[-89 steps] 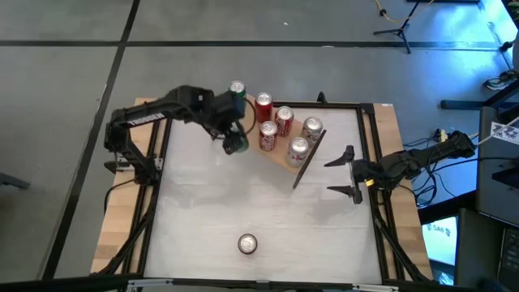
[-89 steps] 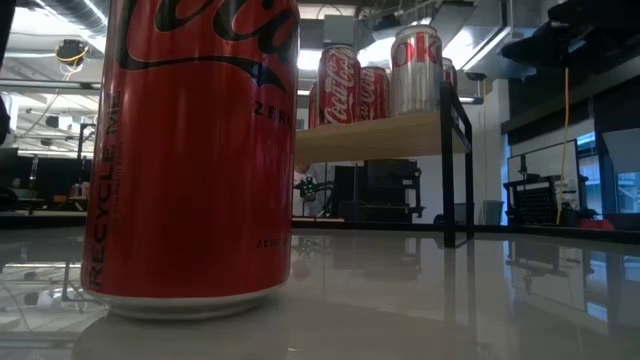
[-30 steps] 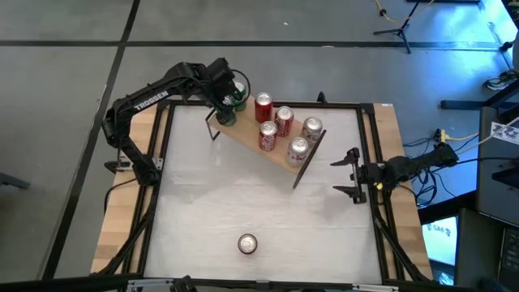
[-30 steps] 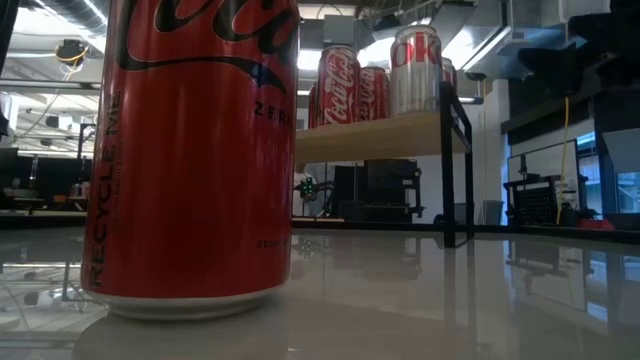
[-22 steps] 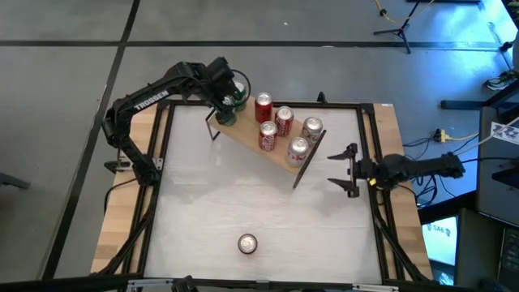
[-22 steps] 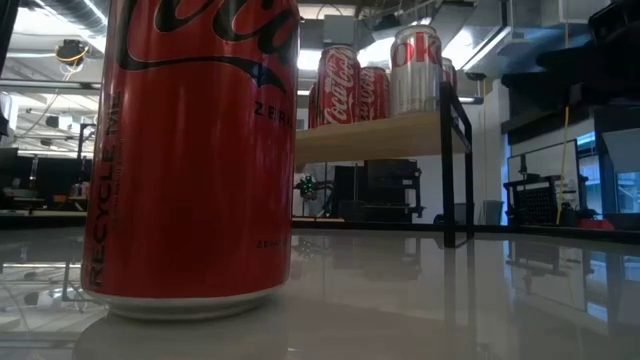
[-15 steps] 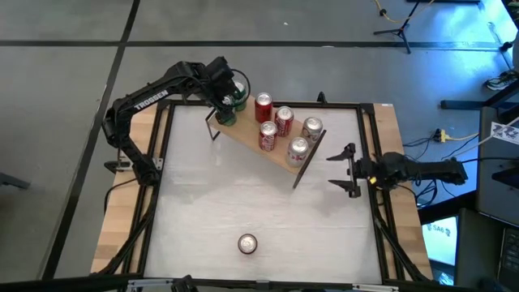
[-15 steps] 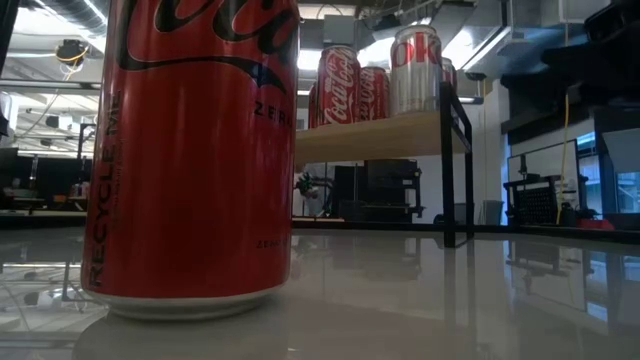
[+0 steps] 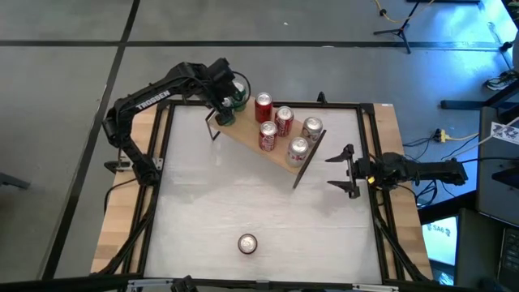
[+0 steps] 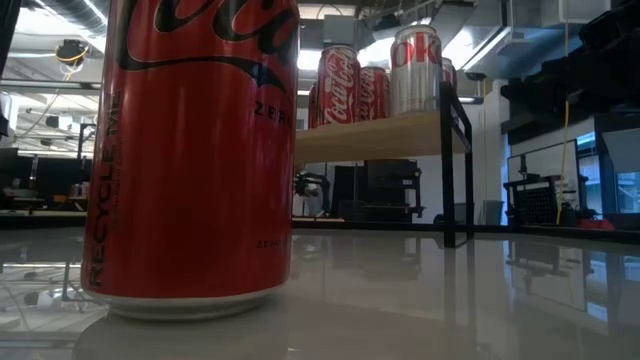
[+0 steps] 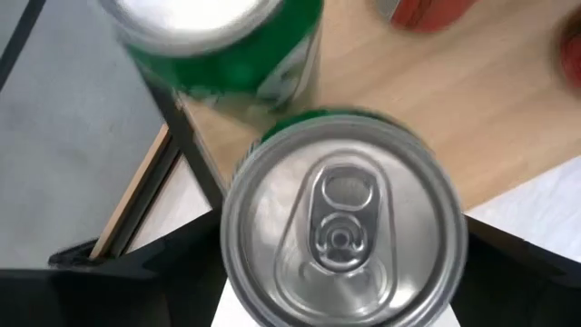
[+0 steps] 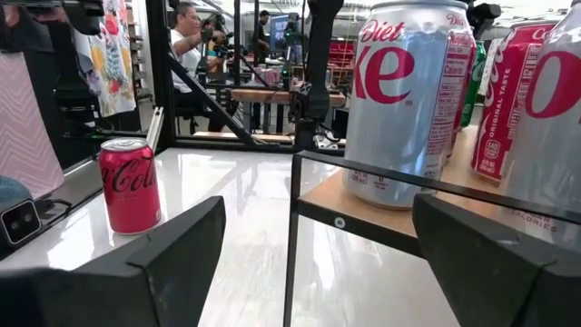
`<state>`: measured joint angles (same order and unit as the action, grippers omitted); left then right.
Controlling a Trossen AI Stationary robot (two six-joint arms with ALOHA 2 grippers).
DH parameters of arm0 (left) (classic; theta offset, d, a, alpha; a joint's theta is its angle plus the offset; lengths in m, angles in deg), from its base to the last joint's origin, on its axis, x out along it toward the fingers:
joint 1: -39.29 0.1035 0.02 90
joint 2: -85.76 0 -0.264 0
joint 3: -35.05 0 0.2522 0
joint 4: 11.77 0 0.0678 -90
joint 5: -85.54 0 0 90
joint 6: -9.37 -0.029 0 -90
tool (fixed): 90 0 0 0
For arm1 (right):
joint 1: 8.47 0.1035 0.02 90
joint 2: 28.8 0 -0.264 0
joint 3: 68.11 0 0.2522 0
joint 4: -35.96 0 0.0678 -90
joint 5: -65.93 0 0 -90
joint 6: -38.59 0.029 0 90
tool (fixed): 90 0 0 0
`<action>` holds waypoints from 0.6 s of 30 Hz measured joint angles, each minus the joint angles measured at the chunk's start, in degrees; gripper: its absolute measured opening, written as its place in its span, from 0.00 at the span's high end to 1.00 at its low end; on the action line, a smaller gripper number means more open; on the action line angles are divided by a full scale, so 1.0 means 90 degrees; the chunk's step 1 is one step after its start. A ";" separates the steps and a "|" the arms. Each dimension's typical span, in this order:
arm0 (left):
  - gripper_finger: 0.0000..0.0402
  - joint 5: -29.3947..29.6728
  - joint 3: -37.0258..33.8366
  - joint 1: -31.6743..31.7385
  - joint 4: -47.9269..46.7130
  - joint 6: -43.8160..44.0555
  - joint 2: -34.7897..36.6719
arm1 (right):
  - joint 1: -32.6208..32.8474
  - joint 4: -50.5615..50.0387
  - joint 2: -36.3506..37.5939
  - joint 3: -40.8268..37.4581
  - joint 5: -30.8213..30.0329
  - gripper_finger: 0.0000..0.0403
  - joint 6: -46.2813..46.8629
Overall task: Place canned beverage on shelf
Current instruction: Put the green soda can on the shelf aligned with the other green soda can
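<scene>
I count two green cans (image 11: 227, 50) at the left end of the light-wood shelf on black legs (image 9: 280, 154); my left fingers (image 9: 229, 96) spread around the nearer one's silver top (image 11: 340, 232). Three red and two silver cans share the board. One red can (image 9: 247, 242) stands alone on the white desk (image 9: 203, 203). My right fingers (image 9: 350, 172) hang spread beside the shelf.
</scene>
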<state>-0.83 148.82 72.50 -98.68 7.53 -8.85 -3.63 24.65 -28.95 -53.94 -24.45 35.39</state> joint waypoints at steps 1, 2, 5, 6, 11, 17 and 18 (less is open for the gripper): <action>0.18 0.0025 -0.0013 0.0000 -0.0050 0.0000 -0.0003 | 0.0000 0.0000 0.0000 0.0000 0.0000 0.13 0.0000; 0.18 0.0028 -0.0013 0.0000 -0.0035 0.0000 -0.0010 | 0.0000 0.0000 0.0000 0.0000 0.0000 0.13 0.0000; 0.18 0.0030 -0.0013 0.0000 -0.0006 -0.0003 -0.0011 | 0.0000 0.0000 0.0000 0.0000 0.0000 0.13 0.0000; 0.18 0.0030 -0.0012 0.0000 -0.0004 -0.0002 -0.0011 | 0.0000 0.0000 0.0000 0.0000 0.0000 0.13 0.0000; 0.18 -0.0027 -0.0010 0.0000 0.0013 0.0026 -0.0011 | 0.0000 0.0001 0.0000 0.0000 0.0000 0.13 0.0000; 0.15 -0.0186 -0.0003 0.0000 0.0014 0.0146 -0.0004 | 0.0000 0.0000 0.0000 0.0000 -0.0001 0.13 -0.0001; 0.14 -0.0186 -0.0003 0.0000 0.0013 0.0148 -0.0004 | 0.0000 0.0000 0.0000 0.0000 -0.0002 0.13 -0.0002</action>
<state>-2.50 148.80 72.50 -98.56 8.86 -8.89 -3.63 24.65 -28.95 -53.94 -24.47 35.38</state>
